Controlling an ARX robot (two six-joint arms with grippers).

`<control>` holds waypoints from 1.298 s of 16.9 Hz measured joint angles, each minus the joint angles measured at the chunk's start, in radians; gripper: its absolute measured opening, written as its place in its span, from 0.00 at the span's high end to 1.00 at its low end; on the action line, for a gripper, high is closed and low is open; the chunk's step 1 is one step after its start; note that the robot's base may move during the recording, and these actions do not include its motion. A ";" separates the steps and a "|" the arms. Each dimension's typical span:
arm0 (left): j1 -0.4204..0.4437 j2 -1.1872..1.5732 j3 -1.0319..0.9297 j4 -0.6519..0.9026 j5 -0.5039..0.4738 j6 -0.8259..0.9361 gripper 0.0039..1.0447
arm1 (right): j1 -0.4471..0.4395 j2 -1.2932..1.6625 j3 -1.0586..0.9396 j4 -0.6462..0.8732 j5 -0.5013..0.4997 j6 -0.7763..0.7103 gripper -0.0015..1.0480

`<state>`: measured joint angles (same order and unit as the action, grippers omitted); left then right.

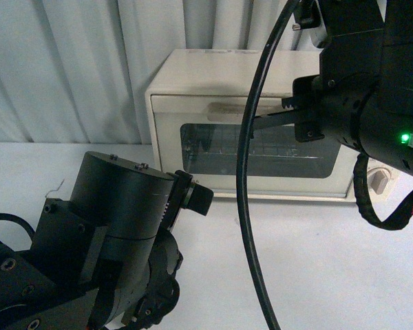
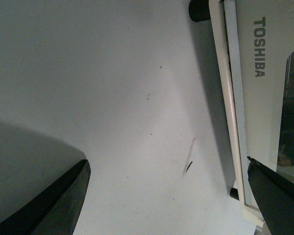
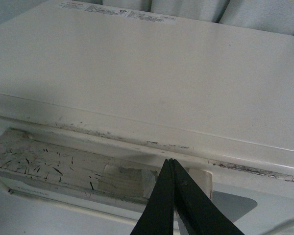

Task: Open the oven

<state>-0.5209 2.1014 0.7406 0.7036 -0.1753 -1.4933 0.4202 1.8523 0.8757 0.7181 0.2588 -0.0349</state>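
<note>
The cream-white oven [image 1: 213, 75] stands at the back of the table with its glass door [image 1: 261, 148] closed. In the front view my right gripper [image 1: 253, 124] reaches in from the right, shut, its tip at the door's top edge beside the bar handle [image 1: 224, 108]. From the right wrist, the shut right gripper [image 3: 170, 163] points at the right end of the scuffed handle [image 3: 63, 166], below the oven top [image 3: 161, 73]. My left gripper [image 2: 169, 196] is open over bare table, one finger [image 2: 277, 196] close to the oven's TOSHIBA-marked front [image 2: 257, 107].
A black cable [image 1: 244, 206] arcs across the front view before the oven. The left arm's body [image 1: 110, 227] fills the lower left. A beige knob [image 1: 378, 181] shows at the oven's right. White table [image 1: 316, 261] in front, curtain [image 1: 69, 69] behind.
</note>
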 joint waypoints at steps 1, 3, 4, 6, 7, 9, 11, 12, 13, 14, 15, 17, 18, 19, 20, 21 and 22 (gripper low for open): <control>0.000 0.000 0.000 0.000 0.000 0.000 0.06 | 0.001 0.006 0.006 0.000 -0.002 0.002 0.98; 0.000 0.000 0.000 0.000 0.000 0.000 0.06 | 0.006 0.020 0.020 0.000 -0.003 0.012 0.98; 0.000 0.000 0.000 0.000 0.000 0.000 0.06 | 0.006 0.027 0.025 0.001 -0.005 0.017 0.98; 0.000 0.000 0.000 0.000 0.000 0.000 0.06 | 0.006 0.042 0.029 0.011 -0.006 0.029 0.98; 0.000 0.000 0.000 0.000 0.000 0.000 0.06 | 0.006 0.045 0.030 0.015 -0.006 0.040 0.98; 0.000 0.000 0.000 0.000 0.000 0.000 0.06 | 0.011 0.051 0.030 0.026 -0.004 0.060 0.98; 0.000 0.000 0.000 0.000 0.000 0.000 0.06 | 0.018 0.053 0.011 0.052 0.004 0.097 0.98; 0.000 0.000 0.000 0.000 0.000 0.000 0.06 | 0.033 0.050 -0.008 0.068 0.030 0.117 0.98; 0.000 0.000 0.000 0.000 0.000 0.000 0.06 | 0.052 0.042 -0.029 0.076 0.057 0.131 0.98; 0.000 0.000 0.000 0.000 0.000 0.000 0.06 | 0.072 0.029 -0.051 0.079 0.083 0.148 0.98; 0.000 0.000 0.000 0.000 0.000 0.000 0.06 | 0.089 0.018 -0.069 0.075 0.103 0.167 0.98; 0.000 0.000 0.000 0.000 0.000 0.000 0.06 | 0.144 -0.014 -0.121 0.069 0.159 0.201 0.98; 0.000 0.000 0.000 0.000 0.000 0.000 0.06 | 0.167 -0.037 -0.150 0.060 0.162 0.209 0.98; 0.000 0.000 0.000 0.000 0.000 0.000 0.06 | 0.200 -0.066 -0.189 0.060 0.170 0.211 0.98; 0.000 0.000 0.000 0.001 0.000 0.000 0.06 | 0.219 -0.112 -0.228 0.044 0.188 0.221 0.98; 0.000 0.000 -0.001 0.000 0.000 0.000 0.06 | 0.222 -0.171 -0.268 0.033 0.222 0.227 0.98; 0.000 0.000 -0.001 0.000 0.000 0.000 0.06 | 0.216 -0.248 -0.313 0.018 0.266 0.229 0.98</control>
<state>-0.5209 2.1014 0.7395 0.7036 -0.1749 -1.4933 0.6365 1.6043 0.5629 0.7357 0.5251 0.1936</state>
